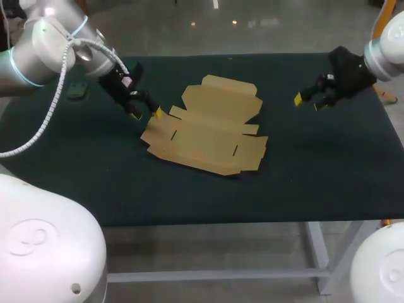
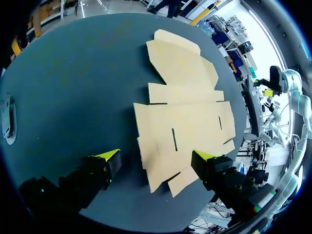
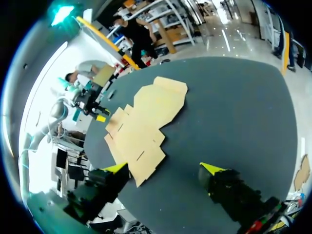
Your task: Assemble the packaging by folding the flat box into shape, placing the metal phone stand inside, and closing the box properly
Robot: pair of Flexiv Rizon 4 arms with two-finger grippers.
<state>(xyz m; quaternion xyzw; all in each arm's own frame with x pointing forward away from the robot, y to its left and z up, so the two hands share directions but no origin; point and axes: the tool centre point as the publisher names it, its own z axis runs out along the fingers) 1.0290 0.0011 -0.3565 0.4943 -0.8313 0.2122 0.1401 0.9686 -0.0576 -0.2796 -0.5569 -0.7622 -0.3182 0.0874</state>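
While 1 flat box (image 1: 207,129) lies on the table (image 1: 315,167), left gripper (image 1: 146,114) gapes wide over its corner; right gripper (image 1: 308,102) wide, apart.

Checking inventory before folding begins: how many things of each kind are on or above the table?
Flat cardboard box: 1
Small grey object: 1
Open grippers, left gripper and right gripper: 2
Total: 4
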